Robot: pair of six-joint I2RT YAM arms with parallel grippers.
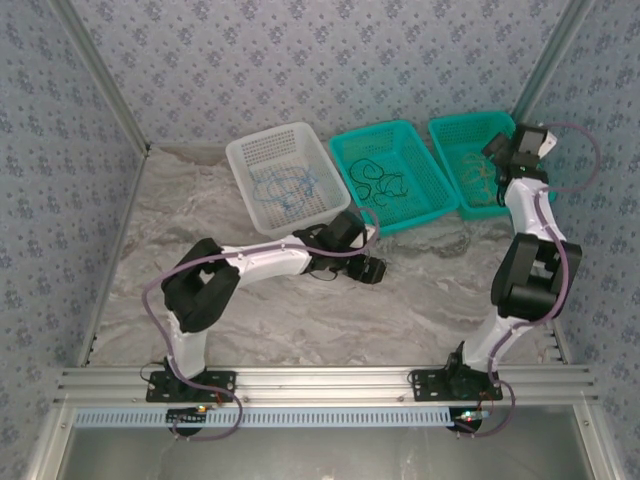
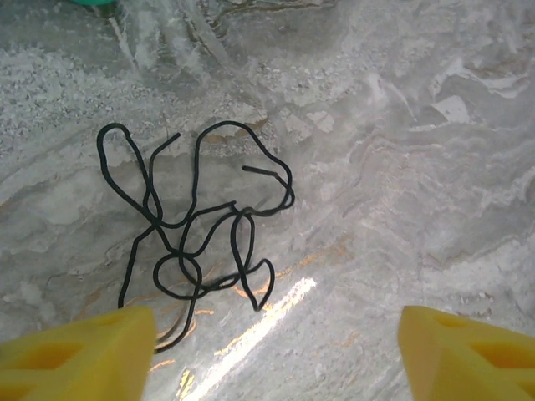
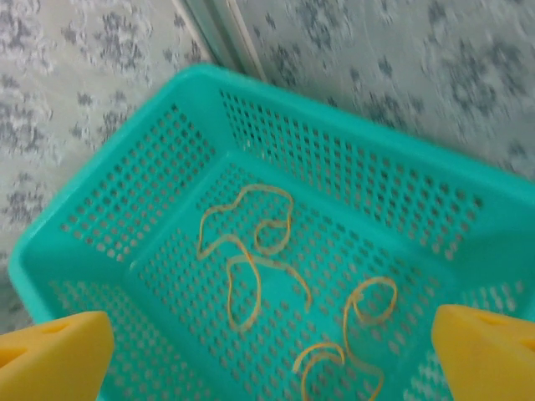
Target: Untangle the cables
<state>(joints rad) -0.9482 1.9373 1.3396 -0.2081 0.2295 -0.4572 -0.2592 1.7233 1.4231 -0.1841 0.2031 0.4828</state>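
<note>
A pale grey and white marbled tabletop (image 1: pixel 420 300) sits inside a three-sided enclosure. The far wall (image 1: pixel 330 60), left wall (image 1: pixel 50 220) and right wall (image 1: pixel 610 280) share a grey-blue covering printed with small repeating floral motifs. Slim metal posts rise at the far corners, one on the left (image 1: pixel 100 72) and one on the right (image 1: pixel 550 58). A silver aluminium rail (image 1: pixel 330 380) crosses the near edge, with a slotted pale strip (image 1: pixel 330 416) just nearer. Seen close from the left wrist, a bright streak of reflected light (image 2: pixel 267 322) lies on the stone-like surface.
</note>
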